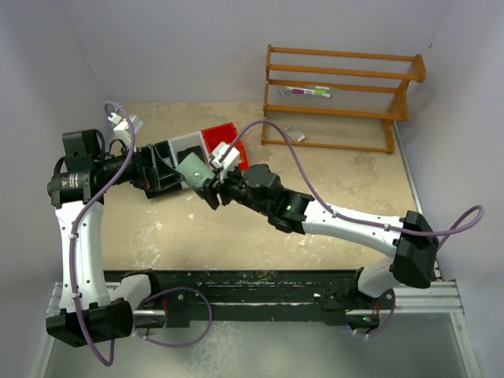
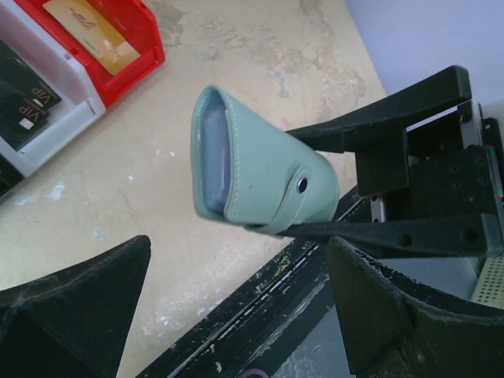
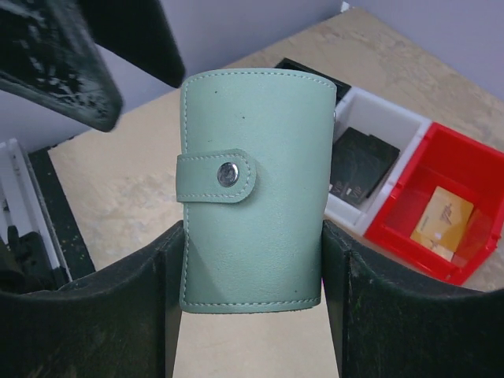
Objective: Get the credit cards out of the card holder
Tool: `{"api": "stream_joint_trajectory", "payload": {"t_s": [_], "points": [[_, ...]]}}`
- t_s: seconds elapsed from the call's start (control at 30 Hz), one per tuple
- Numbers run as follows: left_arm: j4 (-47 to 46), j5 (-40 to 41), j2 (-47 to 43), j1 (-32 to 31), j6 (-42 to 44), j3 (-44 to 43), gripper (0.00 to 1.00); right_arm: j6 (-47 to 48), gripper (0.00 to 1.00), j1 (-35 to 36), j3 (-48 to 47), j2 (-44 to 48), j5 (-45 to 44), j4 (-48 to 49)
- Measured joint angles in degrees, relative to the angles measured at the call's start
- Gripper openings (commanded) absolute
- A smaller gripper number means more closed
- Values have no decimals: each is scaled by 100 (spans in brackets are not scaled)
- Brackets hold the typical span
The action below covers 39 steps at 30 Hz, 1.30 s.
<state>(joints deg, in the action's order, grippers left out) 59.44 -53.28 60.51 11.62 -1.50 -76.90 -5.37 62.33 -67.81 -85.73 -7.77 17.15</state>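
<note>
Tan tabletop (image 1: 197,244), one card holder (image 3: 252,189) in right claw (image 3: 252,264), seemingly three bins (image 3: 465,161)

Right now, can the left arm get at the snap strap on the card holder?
Probably yes. The left gripper is open and facing the card holder; the snap strap is turned toward it with nothing between. The right gripper holds the holder by its sides.
</note>
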Motion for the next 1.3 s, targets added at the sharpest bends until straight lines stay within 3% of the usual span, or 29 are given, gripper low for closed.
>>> {"api": "stream_joint_trajectory", "payload": {"t_s": [0.07,0.17,0.77,0.8,0.93,1.07,1.2,1.3], "points": [[-26,-166,0,0,-120,0,71,50,57,87,-57,-42,-4,42],[-52,-439,7,0,-199,0,61,127,57,208,-68,-55,-15,76],[-236,-804,44,33,-328,385,66,367,57,433,-66,-133,-173,398],[-238,-804,44,31,-343,385,63,382,57,452,-66,-133,-170,409],[-232,-815,48,33,-376,382,21,422,58,492,-66,-133,-175,463],[-153,-942,85,37,-584,295,0,531,63,496,-46,-133,-232,466],[-66,-960,120,42,-610,262,0,549,82,518,-31,-133,-280,501],[-31,-957,122,42,-481,260,0,225,89,393,-31,-109,136,501]]}}
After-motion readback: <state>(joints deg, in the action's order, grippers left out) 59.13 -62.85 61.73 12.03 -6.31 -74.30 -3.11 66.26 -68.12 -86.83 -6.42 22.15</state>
